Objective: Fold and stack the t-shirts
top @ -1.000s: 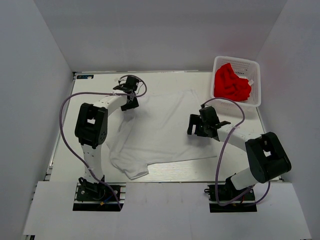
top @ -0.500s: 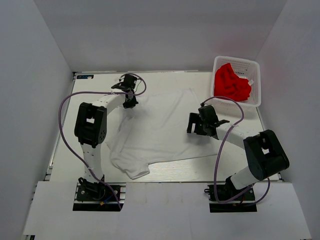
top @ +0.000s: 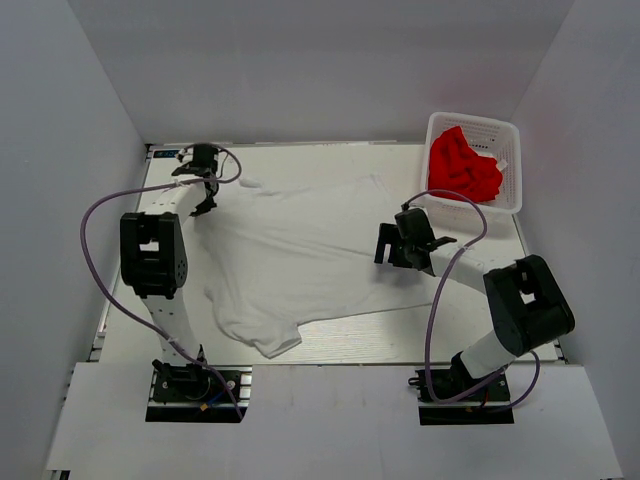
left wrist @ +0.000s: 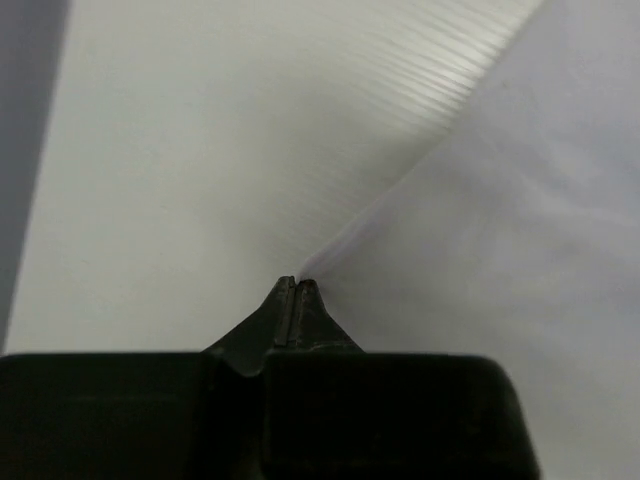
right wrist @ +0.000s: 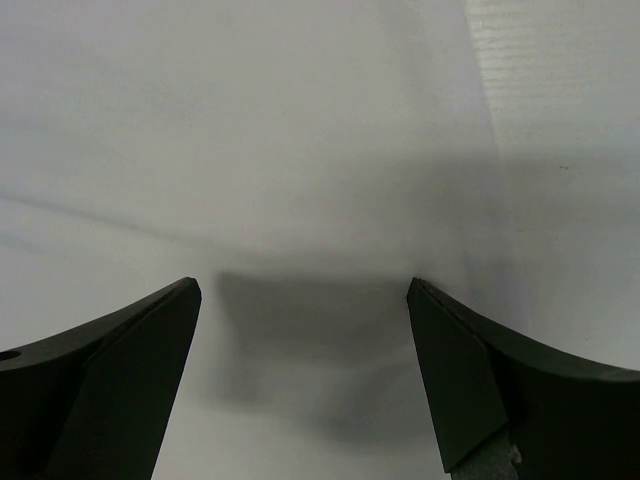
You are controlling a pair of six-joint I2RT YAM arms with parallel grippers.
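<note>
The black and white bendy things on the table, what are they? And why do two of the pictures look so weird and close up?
Those are two robot arms, bolted at the near edge of a table. Each arm ends in a gripper, which is like a hand with two fingers. The big picture comes from a camera up above. The other two come from little cameras on the arms' wrists, so you see the fingers close up. A white t-shirt lies spread on the table. The left gripper is pinched shut on an edge of it, near the far left corner. The right gripper is open over the shirt's right side and holds nothing. A red t-shirt sits bunched up in a white basket at the far right. The job is to fold the shirts and stack them.
</note>
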